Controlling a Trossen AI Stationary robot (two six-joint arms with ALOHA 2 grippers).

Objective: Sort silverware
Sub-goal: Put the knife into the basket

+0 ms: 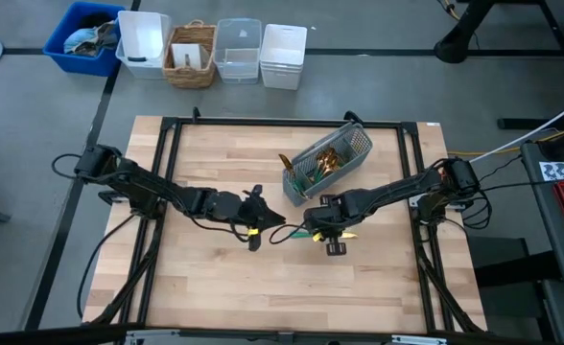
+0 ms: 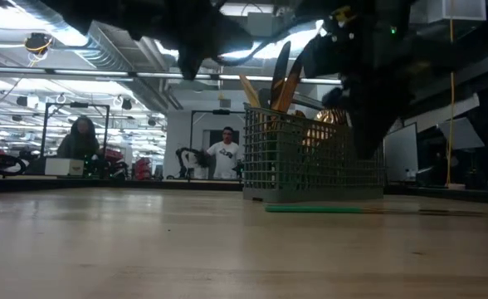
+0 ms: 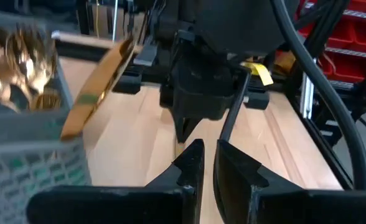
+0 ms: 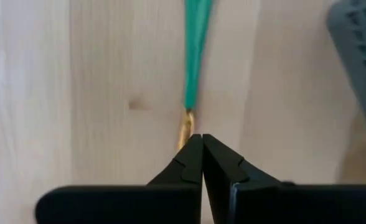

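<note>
right gripper [image 4: 201, 140] is shut and empty above a teal-handled utensil [image 4: 197, 50] lying flat by the caddy [image 1: 328, 161]. i'd grip it, then lift slow and level so it doesn't slip. left gripper [image 3: 206, 163] waits nearby, nearly closed and empty.

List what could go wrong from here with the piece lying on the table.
1. The right gripper has its fingers together and empty above the teal-handled utensil, which lies flat on the table; a grip on its thin neck may slip or let the piece swing on lifting.
2. The wire caddy stands close by, so a lifted handle could catch its wall.
3. The left gripper waits nearby, so the arms could crowd each other.
</note>
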